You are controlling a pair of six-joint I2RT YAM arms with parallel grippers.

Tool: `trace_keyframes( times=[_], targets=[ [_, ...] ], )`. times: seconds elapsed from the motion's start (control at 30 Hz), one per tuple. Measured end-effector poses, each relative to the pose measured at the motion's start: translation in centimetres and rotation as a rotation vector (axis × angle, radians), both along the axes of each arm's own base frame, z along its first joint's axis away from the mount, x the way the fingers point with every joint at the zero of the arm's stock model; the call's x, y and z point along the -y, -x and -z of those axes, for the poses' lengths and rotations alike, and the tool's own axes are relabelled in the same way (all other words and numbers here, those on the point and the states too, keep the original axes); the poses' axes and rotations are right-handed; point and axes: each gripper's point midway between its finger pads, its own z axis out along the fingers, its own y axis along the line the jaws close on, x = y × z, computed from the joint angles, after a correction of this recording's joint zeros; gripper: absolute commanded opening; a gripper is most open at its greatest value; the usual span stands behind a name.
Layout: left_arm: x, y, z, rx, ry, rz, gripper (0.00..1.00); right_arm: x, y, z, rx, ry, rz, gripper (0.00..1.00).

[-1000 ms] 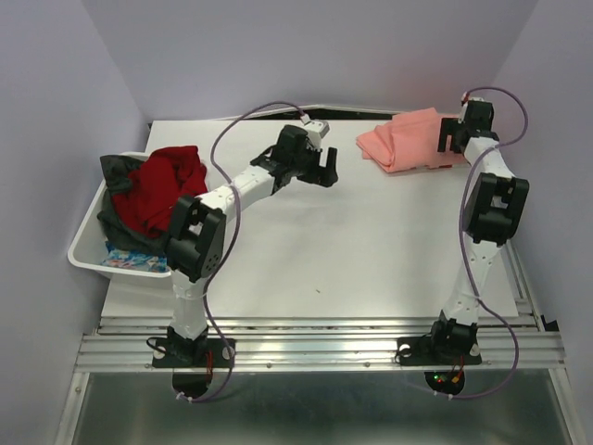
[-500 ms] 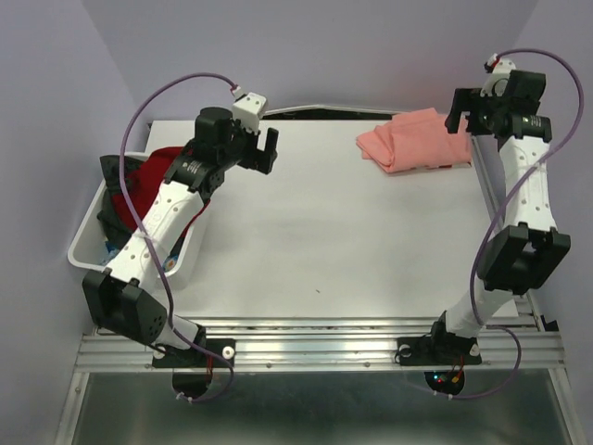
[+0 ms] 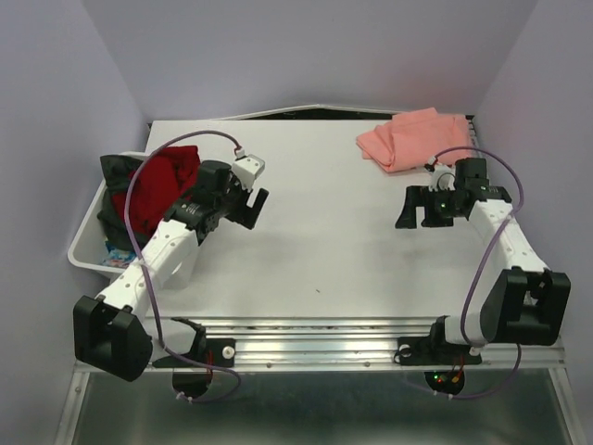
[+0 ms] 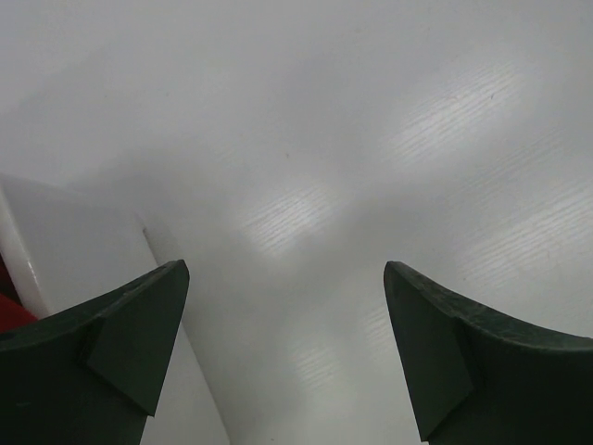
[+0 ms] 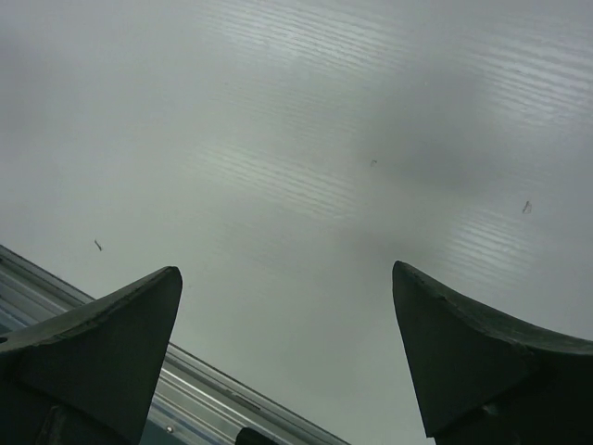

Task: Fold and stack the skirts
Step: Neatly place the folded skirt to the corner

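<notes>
With both claws wide and empty, the left gripper (image 3: 250,208) hangs just right of the bin (image 3: 85,260) at the table's left edge, so it is far nearer the red garment (image 3: 153,190) heaped inside than the right gripper (image 3: 417,209), while the folded salmon-pink skirt (image 3: 415,139) lies at the far right corner.

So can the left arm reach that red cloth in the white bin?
Probably yes. The left gripper hangs open and empty right beside the bin, and the red cloth lies on top in it with nothing covering it.
</notes>
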Motion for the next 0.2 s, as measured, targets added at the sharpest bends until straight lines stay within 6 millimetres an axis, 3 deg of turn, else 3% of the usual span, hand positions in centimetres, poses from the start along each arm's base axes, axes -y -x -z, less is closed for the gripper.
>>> trace_keyframes(
  times=[0.2],
  targets=[
    [-0.6, 1.3, 2.6, -0.048, -0.035, 0.011, 0.99, -1.3, 2.1, -1.9, 0.110, 0.037, -0.045, 1.00]
  ],
)
